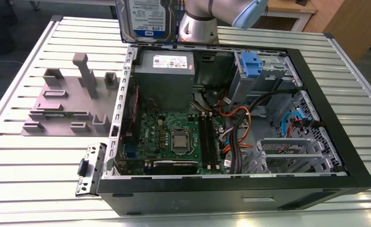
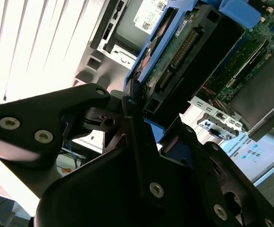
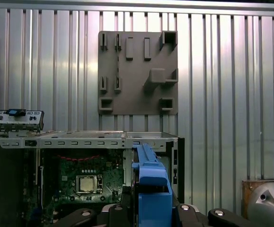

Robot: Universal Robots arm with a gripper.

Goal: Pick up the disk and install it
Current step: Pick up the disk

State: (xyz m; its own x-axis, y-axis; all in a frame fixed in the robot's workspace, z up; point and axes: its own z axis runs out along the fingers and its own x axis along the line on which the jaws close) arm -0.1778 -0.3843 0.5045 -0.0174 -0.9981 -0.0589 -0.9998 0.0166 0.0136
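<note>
One arm, one disk. From the exterior view's left: a grey fixture [image 1: 65,101] lies on the slatted worktop [image 1: 21,161]. Next comes the open case [image 1: 236,191], with the disk [image 1: 144,19] held upright in the air above its far edge, over the power supply [image 1: 166,71]. The arm [image 1: 201,23] follows, and a blue latch [image 1: 251,64] sits farther right. In the second wrist view, the gripper [image 2: 148,118] is clamped on the disk's end.

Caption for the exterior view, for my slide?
The disk, label facing camera, hangs beside the arm behind the open computer case.
</note>
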